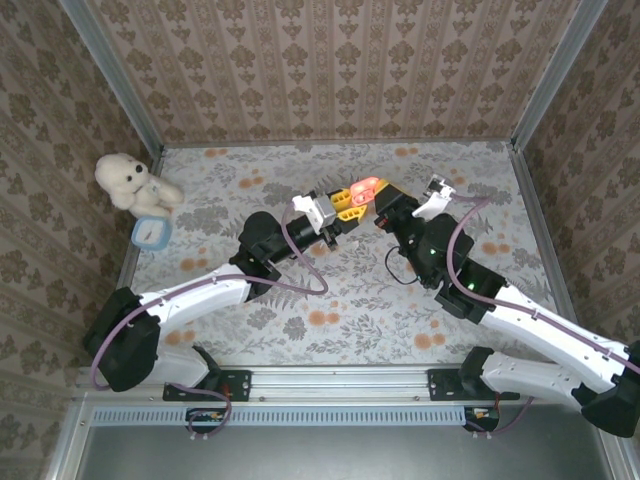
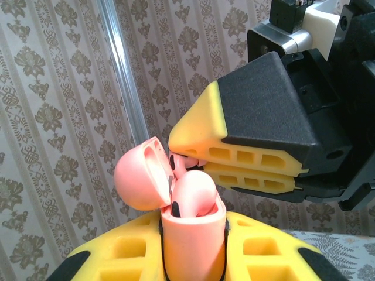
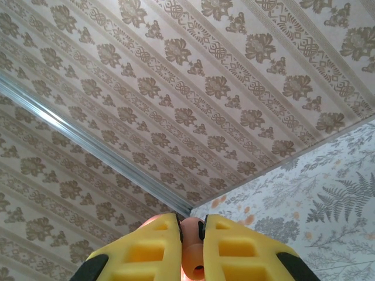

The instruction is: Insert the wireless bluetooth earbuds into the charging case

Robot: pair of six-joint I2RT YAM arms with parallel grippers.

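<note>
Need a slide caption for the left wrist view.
Left hand holds the open pink case; right hand pinches an earbud over it.

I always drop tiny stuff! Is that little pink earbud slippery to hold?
Probably slippery: the earbud looks glossy and rounded, so it could squirt out of the right gripper pinching it. It likely weighs almost nothing, being much smaller than the gripper's fingers. Dropped, it might roll.

Salmon-pink charging case (image 2: 193, 234), yellow-and-black fingers (image 2: 202, 126), floral-patterned table (image 1: 470, 170).
</note>
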